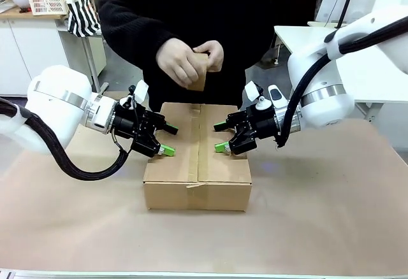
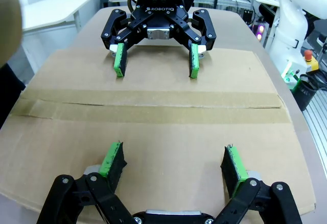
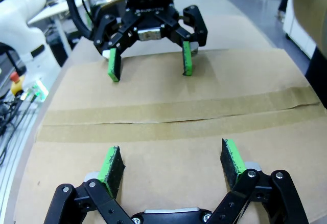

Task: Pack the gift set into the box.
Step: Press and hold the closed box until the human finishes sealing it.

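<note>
Front view, left claw and right claw spread, facing over box

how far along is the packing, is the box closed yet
The box looks closed: top flaps lie flat with tape along the seam. The left hand and right hand are open and empty above the lid. The person's hands hold a small brown item. The gift set isn't visible. Probably little remains.

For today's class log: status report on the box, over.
Left gripper and right gripper open, empty, over the box. Flaps closed, taped. Person's hands hold a small brown item beyond.
</note>
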Robot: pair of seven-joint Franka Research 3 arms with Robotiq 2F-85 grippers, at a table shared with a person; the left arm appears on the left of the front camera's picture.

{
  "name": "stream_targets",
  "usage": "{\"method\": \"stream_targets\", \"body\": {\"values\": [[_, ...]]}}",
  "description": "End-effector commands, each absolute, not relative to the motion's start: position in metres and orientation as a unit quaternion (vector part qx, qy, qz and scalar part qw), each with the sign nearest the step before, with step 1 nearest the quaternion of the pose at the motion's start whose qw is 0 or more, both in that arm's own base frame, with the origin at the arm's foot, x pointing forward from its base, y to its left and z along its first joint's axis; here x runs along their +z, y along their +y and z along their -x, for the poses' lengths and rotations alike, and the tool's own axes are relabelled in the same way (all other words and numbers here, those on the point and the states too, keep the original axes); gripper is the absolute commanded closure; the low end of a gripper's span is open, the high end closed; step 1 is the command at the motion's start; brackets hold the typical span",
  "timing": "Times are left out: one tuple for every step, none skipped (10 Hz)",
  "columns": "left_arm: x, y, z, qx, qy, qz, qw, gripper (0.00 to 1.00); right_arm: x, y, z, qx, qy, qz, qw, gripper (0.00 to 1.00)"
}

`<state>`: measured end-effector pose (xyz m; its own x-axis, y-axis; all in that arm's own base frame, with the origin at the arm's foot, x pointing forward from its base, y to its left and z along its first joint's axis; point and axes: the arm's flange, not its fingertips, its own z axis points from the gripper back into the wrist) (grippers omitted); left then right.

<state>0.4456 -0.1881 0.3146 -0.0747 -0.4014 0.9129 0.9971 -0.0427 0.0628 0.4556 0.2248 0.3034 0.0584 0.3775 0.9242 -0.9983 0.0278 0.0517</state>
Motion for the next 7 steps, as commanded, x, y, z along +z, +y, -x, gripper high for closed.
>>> {"method": "stream_targets", "body": {"values": [[0.3133,-0.1882,-0.4452,-0.616,-0.396,0.376,0.568,0.00,0.2992,0.2237,-0.4542,0.568,-0.384,-0.406,0.604,0.00],[0.3133,-0.1882,-0.4452,-0.616,-0.396,0.376,0.568,0.00,0.2992,0.2237,-0.4542,0.568,-0.384,-0.406,0.604,0.00],[0.3133,-0.1882,-0.4452,-0.616,-0.396,0.376,0.568,0.00,0.2992,0.2237,-0.4542,0.568,-0.384,-0.406,0.604,0.00],[0.3133,-0.1882,-0.4452,-0.616,-0.396,0.376,0.568,0.00,0.2992,0.2237,-0.4542,0.568,-0.384,-0.406,0.604,0.00],[0.3133,-0.1882,-0.4452,-0.616,-0.396,0.376,0.568,0.00,0.2992,0.2237,-0.4542,0.568,-0.384,-0.406,0.604,0.00],[0.3133,-0.1882,-0.4452,-0.616,-0.396,0.376,0.568,0.00,0.2992,0.2237,-0.4542,0.568,-0.384,-0.406,0.604,0.00],[0.3133,-0.1882,-0.4452,-0.616,-0.396,0.376,0.568,0.00,0.2992,0.2237,-0.4542,0.568,-0.384,-0.406,0.604,0.00]]}}
